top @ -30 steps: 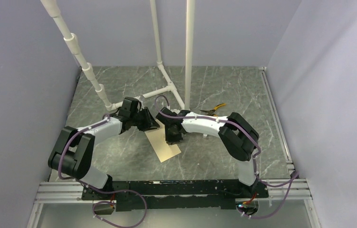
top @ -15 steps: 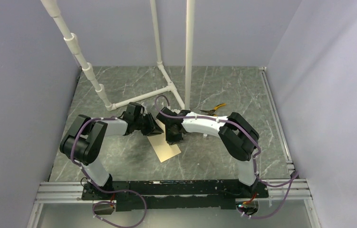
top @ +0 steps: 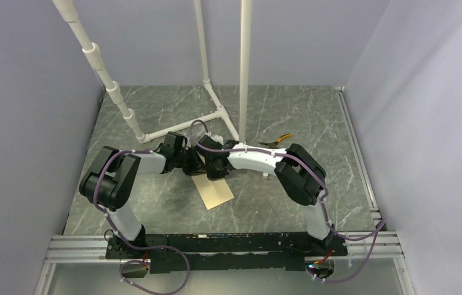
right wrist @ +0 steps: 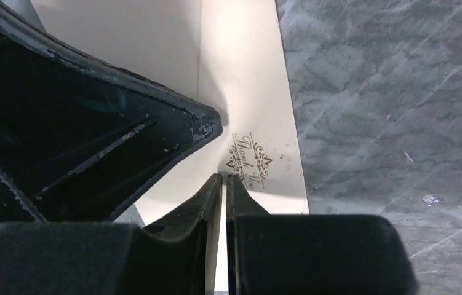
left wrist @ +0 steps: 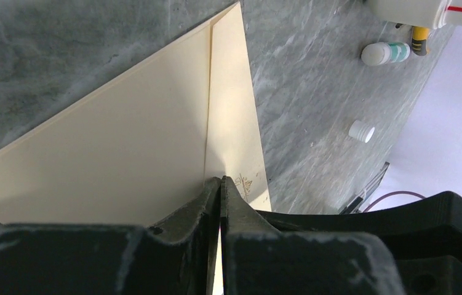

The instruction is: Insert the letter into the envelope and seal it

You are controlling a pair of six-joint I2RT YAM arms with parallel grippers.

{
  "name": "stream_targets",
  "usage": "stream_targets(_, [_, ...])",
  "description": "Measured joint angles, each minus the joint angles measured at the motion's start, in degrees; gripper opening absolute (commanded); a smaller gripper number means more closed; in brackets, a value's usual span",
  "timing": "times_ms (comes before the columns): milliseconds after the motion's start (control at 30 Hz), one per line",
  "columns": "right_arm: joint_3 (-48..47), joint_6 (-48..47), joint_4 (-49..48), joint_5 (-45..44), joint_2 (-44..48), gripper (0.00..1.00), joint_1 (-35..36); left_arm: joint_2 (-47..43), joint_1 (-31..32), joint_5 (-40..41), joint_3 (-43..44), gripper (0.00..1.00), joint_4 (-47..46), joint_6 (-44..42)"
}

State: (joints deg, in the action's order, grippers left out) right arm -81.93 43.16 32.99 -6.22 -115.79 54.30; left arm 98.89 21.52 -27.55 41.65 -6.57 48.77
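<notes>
The plain tan envelope (top: 214,192) lies flat on the table in front of both arms. In the left wrist view its tan face (left wrist: 105,147) meets a paler strip (left wrist: 233,123) printed "Thank You" along a straight fold line. I cannot tell whether that strip (right wrist: 246,86) is the flap or a sheet. No grid-lined letter shows. My left gripper (left wrist: 220,179) is shut, tips down on the fold line. My right gripper (right wrist: 224,177) is shut, tips on the pale strip beside the print, close to the left fingers (right wrist: 154,123). Both grippers (top: 199,166) (top: 213,171) meet at the envelope's far end.
A white pipe frame (top: 185,126) stands on the table behind the grippers. Yellow-handled pliers (top: 277,140) lie at the back right. A small white bottle (left wrist: 385,53) and a white cap (left wrist: 362,130) lie on the marble beyond the envelope.
The left arm's elbow has come up and in while its gripper stayed at the envelope's far end. The right gripper has shifted left, closer to the left gripper.
</notes>
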Motion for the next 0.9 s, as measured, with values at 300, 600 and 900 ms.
stream_targets(300, [-2.9, -0.3, -0.5, -5.9, -2.4, 0.09, 1.3, 0.3, -0.1, -0.4, -0.8, 0.04, -1.8, 1.7])
stream_targets(600, [6.7, -4.3, -7.5, -6.7, 3.0, 0.09, 2.6, 1.2, -0.3, -1.7, -1.7, 0.05, -4.9, 4.8])
stream_targets(900, [16.5, -6.4, -4.6, -2.4, 11.3, 0.09, 3.0, 1.5, -0.1, -1.5, -0.2, 0.08, -2.3, 4.7])
